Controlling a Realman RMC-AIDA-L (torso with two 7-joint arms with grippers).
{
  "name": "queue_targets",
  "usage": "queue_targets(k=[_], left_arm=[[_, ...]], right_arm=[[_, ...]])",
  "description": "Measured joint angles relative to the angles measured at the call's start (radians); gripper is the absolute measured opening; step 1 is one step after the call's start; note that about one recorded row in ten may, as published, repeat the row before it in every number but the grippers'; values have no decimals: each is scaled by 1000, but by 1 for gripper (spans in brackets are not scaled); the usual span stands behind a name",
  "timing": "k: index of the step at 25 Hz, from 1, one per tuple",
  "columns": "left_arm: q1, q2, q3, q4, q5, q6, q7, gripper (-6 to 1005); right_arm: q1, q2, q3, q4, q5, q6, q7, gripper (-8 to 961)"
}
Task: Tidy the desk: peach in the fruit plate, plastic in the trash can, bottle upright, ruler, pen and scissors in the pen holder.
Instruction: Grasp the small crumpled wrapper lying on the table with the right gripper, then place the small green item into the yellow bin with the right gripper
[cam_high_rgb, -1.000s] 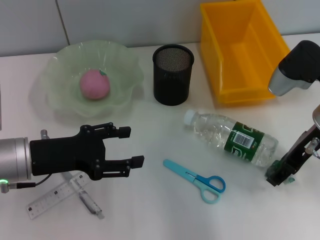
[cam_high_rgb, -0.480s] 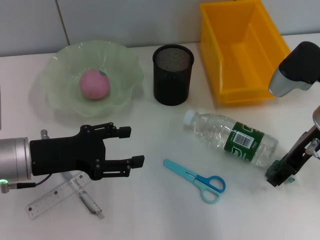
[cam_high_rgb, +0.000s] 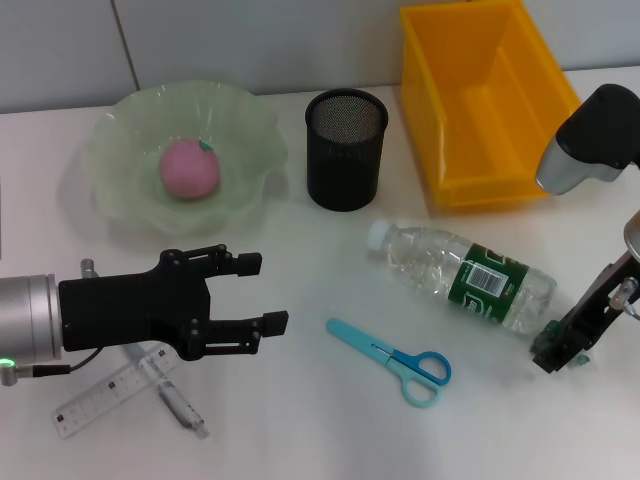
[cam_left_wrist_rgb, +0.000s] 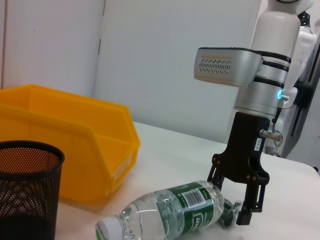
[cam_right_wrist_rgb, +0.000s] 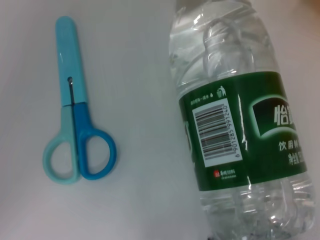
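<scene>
My left gripper (cam_high_rgb: 263, 293) is open and empty, low over the table's left front, above the clear ruler (cam_high_rgb: 95, 402) and the pen (cam_high_rgb: 172, 398). The blue scissors (cam_high_rgb: 395, 361) lie closed at the front middle, also in the right wrist view (cam_right_wrist_rgb: 75, 142). The water bottle (cam_high_rgb: 465, 275) lies on its side, cap toward the black mesh pen holder (cam_high_rgb: 345, 148). My right gripper (cam_high_rgb: 556, 352) stands open at the bottle's base, over a small crumpled piece of plastic (cam_left_wrist_rgb: 227, 214). The pink peach (cam_high_rgb: 190, 168) sits in the green fruit plate (cam_high_rgb: 120, 190).
The yellow bin (cam_high_rgb: 485, 100) stands at the back right, behind the bottle. The pen holder (cam_left_wrist_rgb: 25, 195) and bin (cam_left_wrist_rgb: 65, 150) also show in the left wrist view. A wall runs along the table's far edge.
</scene>
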Motion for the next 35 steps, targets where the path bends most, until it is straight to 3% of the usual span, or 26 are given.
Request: queue_targets(k=[9,14,20,28,35], left_arm=[[1,0,0,3,-4,1,3,812],[4,2,0,6,-5,1,5,812],[5,2,0,7,-5,2,5,812],[9,0,0,7,-5,5,5,812],[10,0,0,7,-5,8,6,812]], right_arm=[[9,-1,0,33,0,1,7,642],[9,-2,0,25,0,-2,14,471],[7,-1,-14,19,-2,-18,17,465],[12,-2,0,-66,3,-100,17,299],[53,-6,71,-177,109,-236,17,240]])
